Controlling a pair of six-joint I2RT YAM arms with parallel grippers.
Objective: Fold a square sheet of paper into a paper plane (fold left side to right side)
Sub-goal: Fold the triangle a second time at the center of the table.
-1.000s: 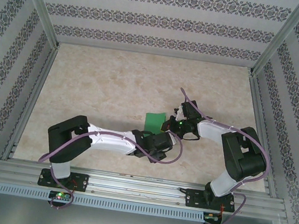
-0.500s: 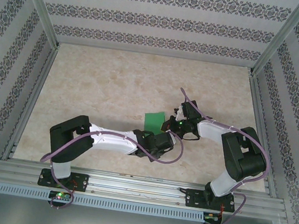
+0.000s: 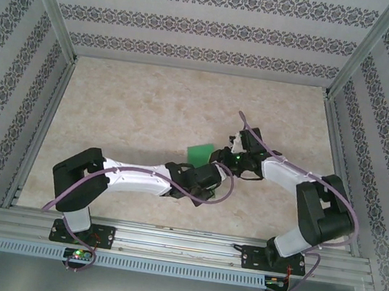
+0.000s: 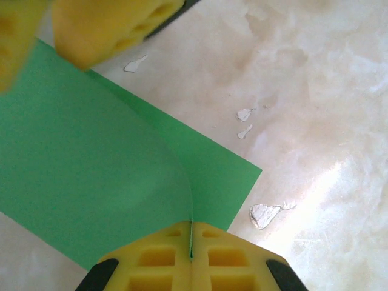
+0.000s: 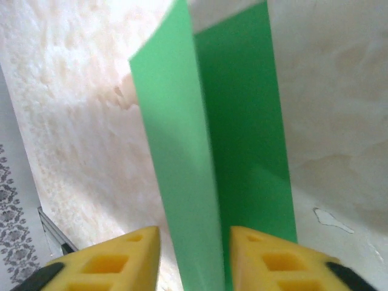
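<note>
The square sheet of paper (image 3: 198, 152) is bright green and lies mid-table, partly folded over itself. In the left wrist view its upper layer (image 4: 91, 170) curves up from the flat lower layer, and my left gripper (image 4: 191, 233) is shut on that raised edge. A yellow finger (image 4: 103, 27) of the right gripper is moving above the sheet's far corner. In the right wrist view the paper (image 5: 242, 133) runs lengthwise between the spread fingers of my open right gripper (image 5: 194, 254), with one flap standing up. From above, the left gripper (image 3: 209, 171) and right gripper (image 3: 223, 161) meet at the paper's right edge.
The marbled tabletop (image 3: 148, 109) has small chipped patches (image 4: 267, 213) beside the paper. Patterned walls and aluminium rails (image 3: 166, 240) close in the table on all sides. Both arms cross the near half of the table.
The left arm has stretched out and risen, its elbow shifting left. The right arm has swung slightly outward, and the visible green patch has shrunk and tilted a little.
</note>
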